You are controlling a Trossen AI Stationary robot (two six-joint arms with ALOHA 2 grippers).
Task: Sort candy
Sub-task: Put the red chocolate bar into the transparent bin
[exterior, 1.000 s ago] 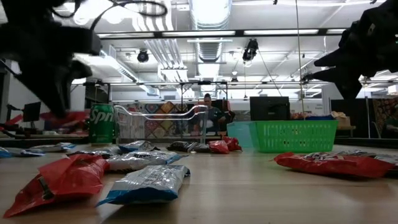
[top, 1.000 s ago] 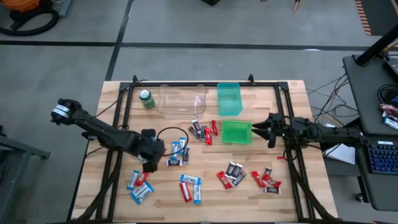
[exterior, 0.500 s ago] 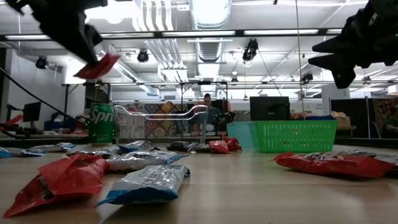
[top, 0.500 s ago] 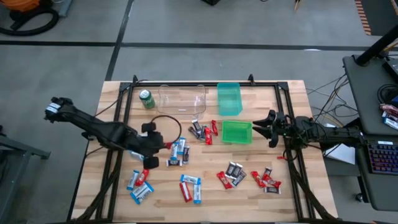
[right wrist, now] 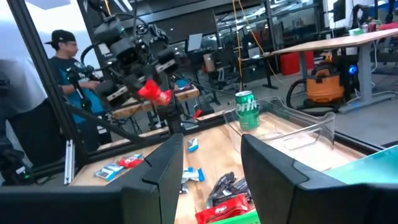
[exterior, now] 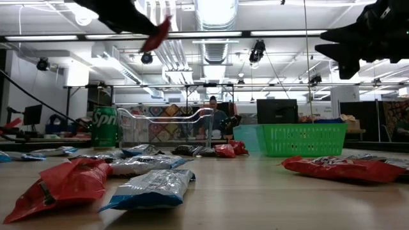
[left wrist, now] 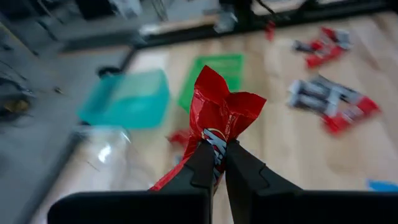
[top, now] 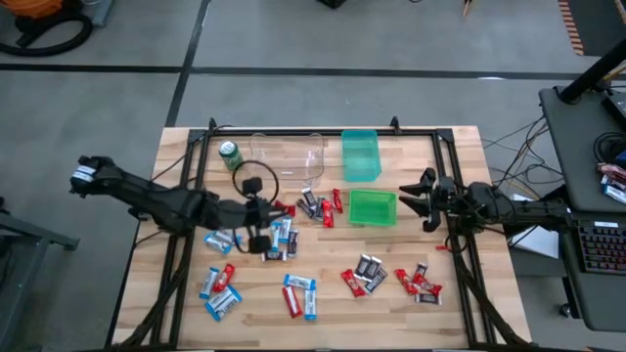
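Red wrapped candy bar [left wrist: 219, 121] is clamped between the closed fingers of the left gripper [top: 277, 208], held in the air above the table [top: 460, 303], over the scattered red, blue-and-white and dark candy [top: 293, 293] on the left half and near the clear tray [top: 287, 158] and green can [top: 231, 154]. Right gripper [top: 423, 198] hangs just beside the green basket [top: 373, 207], its fingers spread apart and holding nothing, with the teal bin [top: 360, 154] further back
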